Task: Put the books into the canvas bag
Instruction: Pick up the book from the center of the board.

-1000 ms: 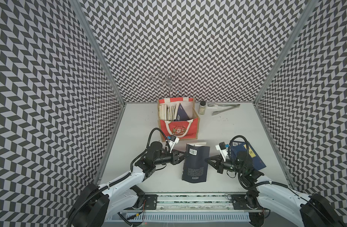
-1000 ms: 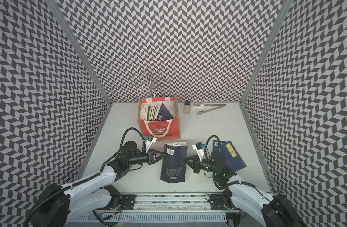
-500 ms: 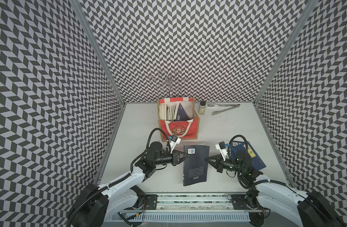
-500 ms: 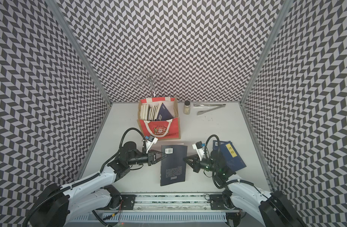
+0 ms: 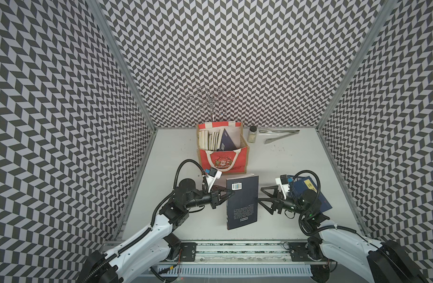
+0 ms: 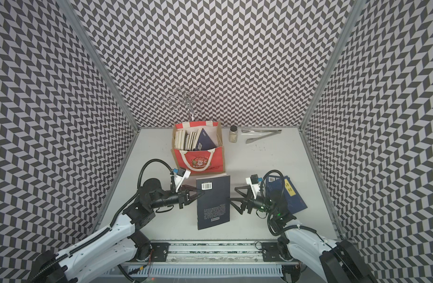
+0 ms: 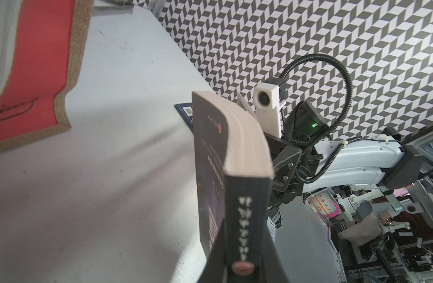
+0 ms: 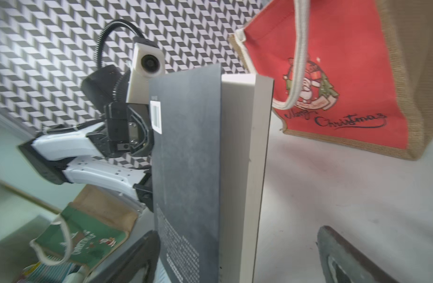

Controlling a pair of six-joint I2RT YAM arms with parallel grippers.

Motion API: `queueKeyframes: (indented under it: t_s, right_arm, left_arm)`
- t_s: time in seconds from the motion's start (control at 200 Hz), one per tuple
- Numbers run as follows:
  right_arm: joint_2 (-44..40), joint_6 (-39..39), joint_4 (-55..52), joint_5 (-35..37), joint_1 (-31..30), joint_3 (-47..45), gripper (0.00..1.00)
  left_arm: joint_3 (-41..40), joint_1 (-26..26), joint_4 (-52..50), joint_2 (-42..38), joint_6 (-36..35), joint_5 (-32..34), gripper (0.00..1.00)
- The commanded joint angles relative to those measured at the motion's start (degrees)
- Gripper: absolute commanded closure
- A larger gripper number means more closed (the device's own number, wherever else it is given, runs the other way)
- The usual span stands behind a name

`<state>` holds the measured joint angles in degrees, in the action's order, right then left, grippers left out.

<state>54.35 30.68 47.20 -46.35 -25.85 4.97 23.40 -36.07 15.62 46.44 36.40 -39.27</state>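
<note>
Since the earlier frames, left gripper [image 5: 231,192] is clamping shut on the spine edge of the black paperback [image 5: 242,203], centre frame just below the canvas bag [image 5: 243,160], taking over the carry; right gripper [image 5: 264,199] is spreading wide, empty, letting go.

Chevron-patterned walls [image 5: 235,61] on three sides; scuffed white tabletop [image 5: 284,156]; even light.

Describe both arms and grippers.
The left arm and right arm have white shells and black joints. The left gripper and right gripper are black and triangular. A black ribbed cable loops to a white camera on each wrist.
</note>
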Motion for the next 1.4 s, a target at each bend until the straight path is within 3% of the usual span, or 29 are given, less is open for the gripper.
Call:
queueKeyframes:
  t_s: [0.0,0.28,0.396,0.561,0.721,0.801,1.092,1.167,1.232,1.322,1.397]
  right_arm:
    - [2.27,3.54,12.05,-7.46,-0.13,-0.17,0.01]
    - [6.82,4.34,16.48,-7.25,-2.79,0.83,0.01]
    - [9.65,6.42,21.80,-10.35,-2.90,1.39,0.01]
    - [14.89,11.69,32.60,-15.49,-3.72,2.39,0.01]
    - [18.22,10.72,33.04,-16.19,-5.49,4.02,0.01]
    - [19.25,12.11,35.77,-17.02,-5.62,4.13,0.12]
    - [19.49,14.24,37.85,-17.89,-5.83,4.45,0.79]
    - [18.98,13.58,36.44,-17.90,-5.80,4.83,0.92]
    - [18.54,12.25,34.12,-17.94,-5.82,5.36,0.96]
    - [18.32,9.39,30.54,-19.31,-5.72,6.43,1.00]
    - [17.87,7.12,28.27,-21.13,-5.79,7.18,1.00]
  left_arm:
    - [2.57,-0.05,3.66,-2.46,-1.42,-0.34,1.00]
    - [3.03,-0.13,9.64,-2.61,0.29,-8.21,1.00]
    - [3.17,-0.22,10.32,-3.27,0.25,-9.78,1.00]
    - [3.12,-0.22,10.24,-2.84,0.07,-8.98,1.00]
    - [3.38,-0.23,10.67,-3.18,0.23,-7.91,1.00]
    - [3.72,-0.22,8.73,-3.26,-0.79,-6.35,1.00]
    - [4.09,-0.14,6.14,-2.86,-1.54,-2.89,1.00]
    - [4.49,-0.14,4.72,-2.45,-1.85,-2.75,1.00]
    - [5.28,-0.08,2.73,-2.18,-2.48,-2.72,0.88]
    - [8.89,-0.05,-4.25,-1.38,-5.79,-3.02,0.50]
    - [12.35,0.03,-9.94,-0.02,-7.96,-3.27,0.23]
